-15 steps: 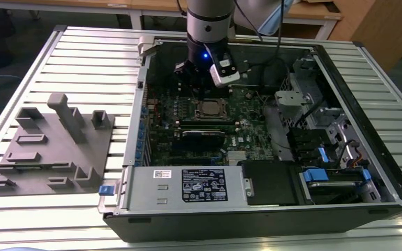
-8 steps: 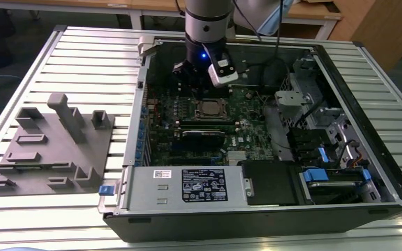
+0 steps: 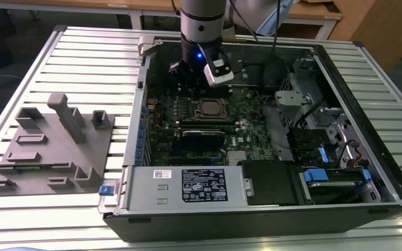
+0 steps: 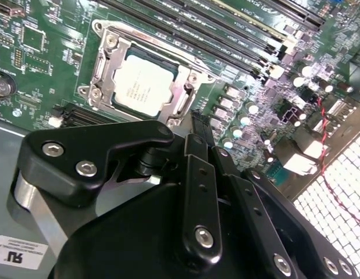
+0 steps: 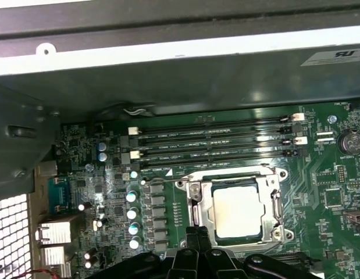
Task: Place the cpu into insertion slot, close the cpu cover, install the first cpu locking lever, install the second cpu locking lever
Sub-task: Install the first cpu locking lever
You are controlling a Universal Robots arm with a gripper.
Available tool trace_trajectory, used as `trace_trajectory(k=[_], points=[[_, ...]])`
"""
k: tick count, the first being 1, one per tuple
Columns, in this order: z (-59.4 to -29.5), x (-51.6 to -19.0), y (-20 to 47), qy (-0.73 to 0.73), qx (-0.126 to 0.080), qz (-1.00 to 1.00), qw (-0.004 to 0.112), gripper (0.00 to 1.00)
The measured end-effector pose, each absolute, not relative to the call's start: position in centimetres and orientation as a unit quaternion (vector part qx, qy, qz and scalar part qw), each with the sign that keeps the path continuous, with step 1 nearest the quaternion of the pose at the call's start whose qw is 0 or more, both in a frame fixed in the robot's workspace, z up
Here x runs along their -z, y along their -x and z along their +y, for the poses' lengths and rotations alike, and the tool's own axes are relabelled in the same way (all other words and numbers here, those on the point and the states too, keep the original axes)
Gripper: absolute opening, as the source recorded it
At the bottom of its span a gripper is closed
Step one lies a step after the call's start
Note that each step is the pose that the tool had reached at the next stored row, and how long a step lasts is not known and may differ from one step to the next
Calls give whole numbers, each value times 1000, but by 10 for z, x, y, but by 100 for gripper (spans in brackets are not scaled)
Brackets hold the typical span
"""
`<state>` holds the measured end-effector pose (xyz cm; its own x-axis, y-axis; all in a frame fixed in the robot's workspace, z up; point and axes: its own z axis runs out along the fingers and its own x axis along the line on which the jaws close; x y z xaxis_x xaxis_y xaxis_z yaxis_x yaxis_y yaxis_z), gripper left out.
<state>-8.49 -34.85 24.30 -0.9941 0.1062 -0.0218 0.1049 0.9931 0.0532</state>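
Note:
The cpu [image 4: 142, 87] [image 5: 238, 212] lies flat in the insertion slot [image 3: 211, 109] on the green motherboard, its silvery top showing. The cpu cover [image 4: 103, 67] [image 5: 206, 200], a silver frame, lies down around it. A thin wire lever [image 5: 226, 175] runs along the socket edge nearest the memory slots. My gripper [image 4: 197, 123] [image 5: 198, 231] [image 3: 186, 78] hovers just beside the socket's edge, towards the case's back wall. Its black fingers are shut together with nothing between them.
The open computer case [image 3: 368, 104] lies on a slatted metal table. Long black memory slots [image 5: 214, 139] run beside the socket. A power supply box [image 3: 187, 185] and drive bays with blue tabs [image 3: 326, 175] fill the near side. A grey fixture block [image 3: 54, 146] stands at the exterior view's left.

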Motion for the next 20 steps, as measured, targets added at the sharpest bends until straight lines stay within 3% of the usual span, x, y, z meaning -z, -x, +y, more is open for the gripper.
trace_trajectory(k=[20], points=[[-349, -256, 89, -53, -26, 998, 12, 11]])
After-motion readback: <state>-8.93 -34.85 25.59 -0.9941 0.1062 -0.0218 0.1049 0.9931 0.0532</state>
